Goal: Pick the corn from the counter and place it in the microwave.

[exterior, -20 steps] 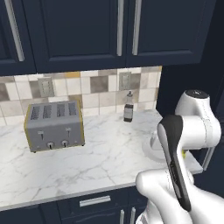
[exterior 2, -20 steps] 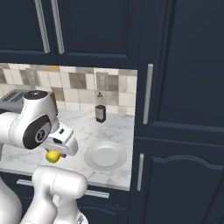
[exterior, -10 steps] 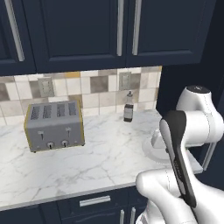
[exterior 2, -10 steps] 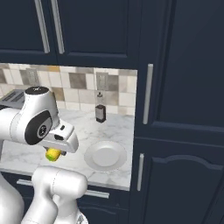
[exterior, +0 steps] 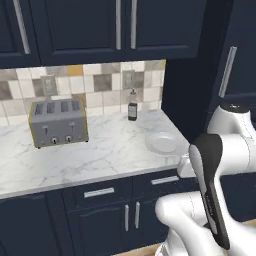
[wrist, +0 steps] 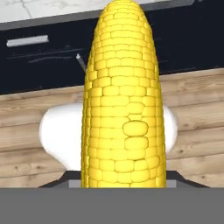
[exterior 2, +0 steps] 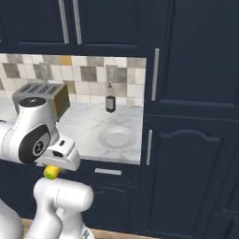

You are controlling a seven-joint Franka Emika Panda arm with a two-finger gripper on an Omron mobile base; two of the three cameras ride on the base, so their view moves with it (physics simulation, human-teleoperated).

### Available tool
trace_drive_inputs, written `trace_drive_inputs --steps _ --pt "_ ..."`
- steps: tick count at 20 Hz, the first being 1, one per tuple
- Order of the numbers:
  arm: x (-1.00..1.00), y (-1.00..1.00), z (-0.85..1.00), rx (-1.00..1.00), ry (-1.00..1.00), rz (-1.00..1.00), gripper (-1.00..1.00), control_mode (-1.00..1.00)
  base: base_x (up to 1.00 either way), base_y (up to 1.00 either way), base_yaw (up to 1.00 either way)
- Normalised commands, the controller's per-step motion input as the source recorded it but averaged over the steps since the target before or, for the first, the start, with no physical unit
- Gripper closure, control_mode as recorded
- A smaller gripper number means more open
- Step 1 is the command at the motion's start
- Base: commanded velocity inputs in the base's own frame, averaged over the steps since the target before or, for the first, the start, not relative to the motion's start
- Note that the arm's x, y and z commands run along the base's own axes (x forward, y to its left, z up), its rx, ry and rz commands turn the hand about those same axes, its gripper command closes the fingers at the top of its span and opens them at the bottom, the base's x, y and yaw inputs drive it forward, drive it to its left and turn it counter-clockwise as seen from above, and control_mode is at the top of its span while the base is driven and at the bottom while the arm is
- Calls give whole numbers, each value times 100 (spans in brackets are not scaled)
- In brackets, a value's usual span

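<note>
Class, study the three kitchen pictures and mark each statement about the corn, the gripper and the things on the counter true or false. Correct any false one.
1. The corn is held in the gripper. True.
2. The corn lies on the white plate. False: the plate is bare, and the corn hangs below the counter edge, in front of the drawers.
3. A small dark bottle stands by the tiled wall behind the plate. True.
4. The toaster stands to the right of the plate. False: it stands to the left.
5. The upper cabinet doors are open. False: they are shut.
</note>
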Motion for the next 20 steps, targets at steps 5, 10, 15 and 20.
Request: trace_drive_inputs --steps 5,10,15,20 --pt "0 0 0 0 0 0 100 100 -100 -34 -30" --pt "0 0 0 0 0 0 100 100 -100 -57 -24" --pt "0 0 0 0 0 0 100 100 -86 -87 -32" --pt "0 0 0 0 0 0 100 100 -2 -100 -59"
